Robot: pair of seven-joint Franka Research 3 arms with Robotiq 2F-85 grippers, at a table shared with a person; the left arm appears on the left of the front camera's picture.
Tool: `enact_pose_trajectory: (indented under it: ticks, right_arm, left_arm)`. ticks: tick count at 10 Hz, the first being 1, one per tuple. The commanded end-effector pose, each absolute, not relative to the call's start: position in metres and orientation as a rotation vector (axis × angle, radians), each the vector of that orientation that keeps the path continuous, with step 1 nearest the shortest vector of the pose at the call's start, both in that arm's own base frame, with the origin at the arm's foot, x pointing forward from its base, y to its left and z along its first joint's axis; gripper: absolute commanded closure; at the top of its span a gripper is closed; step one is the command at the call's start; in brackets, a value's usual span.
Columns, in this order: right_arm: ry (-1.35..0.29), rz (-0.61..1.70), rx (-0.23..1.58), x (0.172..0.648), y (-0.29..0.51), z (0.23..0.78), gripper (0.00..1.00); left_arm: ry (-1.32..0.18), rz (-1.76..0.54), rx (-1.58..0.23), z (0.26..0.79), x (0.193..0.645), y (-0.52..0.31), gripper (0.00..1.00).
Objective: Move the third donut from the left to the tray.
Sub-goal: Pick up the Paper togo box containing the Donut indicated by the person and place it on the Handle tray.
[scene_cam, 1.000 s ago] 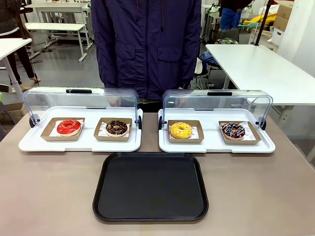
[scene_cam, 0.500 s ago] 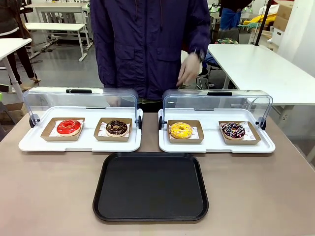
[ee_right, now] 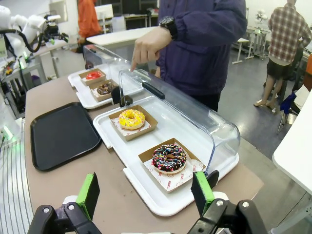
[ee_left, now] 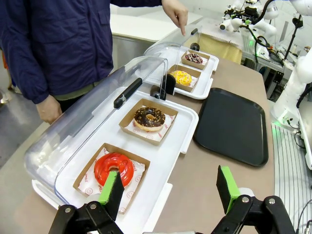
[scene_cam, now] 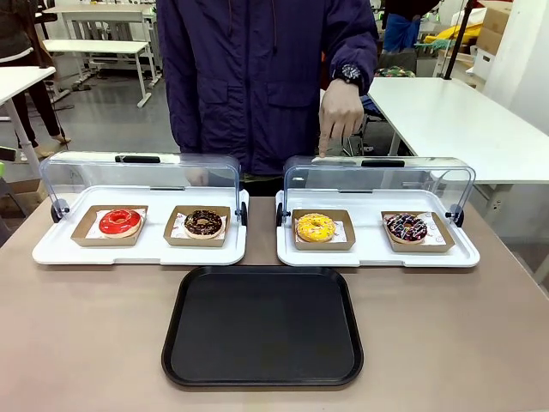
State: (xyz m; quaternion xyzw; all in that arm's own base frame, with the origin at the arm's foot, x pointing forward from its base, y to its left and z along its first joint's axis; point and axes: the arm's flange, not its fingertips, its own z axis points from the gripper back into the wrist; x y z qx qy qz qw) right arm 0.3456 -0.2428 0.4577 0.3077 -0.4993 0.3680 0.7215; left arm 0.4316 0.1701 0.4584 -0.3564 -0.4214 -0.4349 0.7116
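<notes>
Well, the black tray (scene_cam: 262, 326) lies bare near me at mid-table. On the right white tray (scene_cam: 369, 254), its clear lid (scene_cam: 377, 180) tipped back, the third donut (scene_cam: 316, 227) sits yellow in its cardboard holder (scene_cam: 345, 242), with the person's hand (scene_cam: 340, 113) pointing down above it. My left gripper (ee_left: 169, 187) and right gripper (ee_right: 145, 192) both gape wide, holding nothing; I'd bring the right one in low and pinch the holder's rim, sparing the icing.

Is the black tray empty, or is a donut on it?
Empty. The black tray shows bare surface; the yellow donut sits on the white tray behind it.
</notes>
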Motion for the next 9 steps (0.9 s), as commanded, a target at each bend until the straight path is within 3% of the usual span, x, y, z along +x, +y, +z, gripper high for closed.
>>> enact_pose_trajectory:
  ticks: [1,9]
  right_arm:
    - [-1.139,0.83,0.675,0.3482,-0.2448,0.4585,0.0]
    - [-1.139,0.83,0.675,0.3482,-0.2448,0.4585,0.0]
  left_arm:
    - [-0.923,-0.961,-0.788,0.462,0.4323,0.1706,0.0]
    - [-0.923,-0.961,-0.788,0.462,0.4323,0.1706,0.0]
